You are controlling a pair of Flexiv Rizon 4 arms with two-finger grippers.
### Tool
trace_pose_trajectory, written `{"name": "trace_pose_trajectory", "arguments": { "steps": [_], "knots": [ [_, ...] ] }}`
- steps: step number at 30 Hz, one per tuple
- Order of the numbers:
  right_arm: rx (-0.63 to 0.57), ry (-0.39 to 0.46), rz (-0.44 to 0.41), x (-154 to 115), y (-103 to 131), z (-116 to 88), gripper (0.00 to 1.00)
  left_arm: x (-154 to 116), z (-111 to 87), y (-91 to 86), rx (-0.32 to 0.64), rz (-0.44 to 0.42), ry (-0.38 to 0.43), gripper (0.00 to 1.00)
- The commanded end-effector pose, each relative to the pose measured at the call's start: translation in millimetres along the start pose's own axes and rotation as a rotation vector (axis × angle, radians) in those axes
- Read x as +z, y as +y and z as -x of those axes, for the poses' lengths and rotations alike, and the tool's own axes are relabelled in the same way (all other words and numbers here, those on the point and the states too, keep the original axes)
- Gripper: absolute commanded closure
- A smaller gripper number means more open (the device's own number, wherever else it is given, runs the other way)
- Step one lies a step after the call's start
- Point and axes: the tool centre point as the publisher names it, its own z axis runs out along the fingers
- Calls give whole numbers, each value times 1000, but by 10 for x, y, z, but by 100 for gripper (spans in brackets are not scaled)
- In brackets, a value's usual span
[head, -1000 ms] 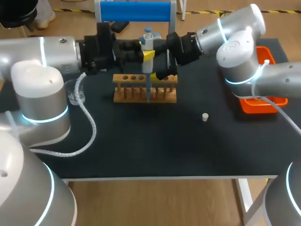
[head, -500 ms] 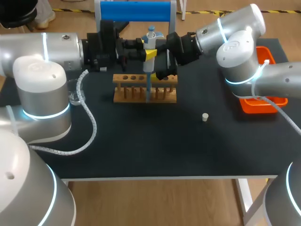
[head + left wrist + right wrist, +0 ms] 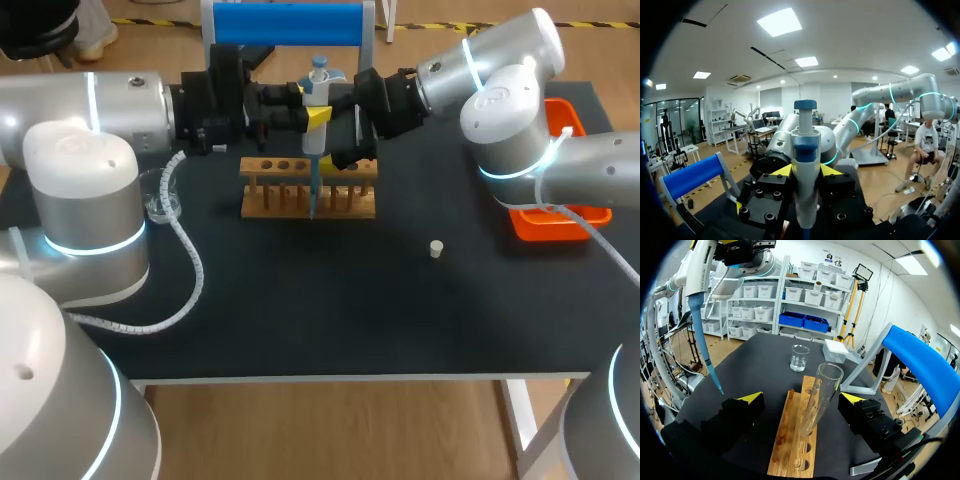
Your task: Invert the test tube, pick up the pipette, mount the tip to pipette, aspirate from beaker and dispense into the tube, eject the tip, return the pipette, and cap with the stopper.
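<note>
Left pincer (image 3: pixel 806 172) clamps pipette (image 3: pixel 805 145) upright; right pincer (image 3: pixel 802 398) straddles tube (image 3: pixel 821 387)

You see a white, blue-topped pipette (image 3: pixel 805 175) with a blue tip (image 3: pixel 708 357), a tan wooden rack (image 3: pixel 308 205), a black counter (image 3: pixel 330 310), an orange tray (image 3: pixel 556 228) and a cream stopper (image 3: pixel 436 248).

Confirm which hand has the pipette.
The left hand, shut on the upright pipette. The right hand is open around the tube, not touching it.

A lab, shown by pipette (image 3: pixel 805 165), beaker (image 3: pixel 800 358) and wooden test-tube rack (image 3: pixel 308 200).
</note>
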Motion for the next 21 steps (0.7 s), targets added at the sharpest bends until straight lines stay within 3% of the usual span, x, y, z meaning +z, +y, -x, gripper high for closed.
{"name": "trace_pose_trajectory", "arguments": {
  "steps": [1,15,21],
  "knots": [
    [9,-5,3,-50,-28,-12,0,0,-6,7,1,-4,-3,100],
    [32,-35,62,-818,-115,-270,0,0,-6,7,1,-4,-3,100],
    [59,-47,149,-1272,-43,-479,0,0,-6,7,1,-4,-3,100]
  ]
}}
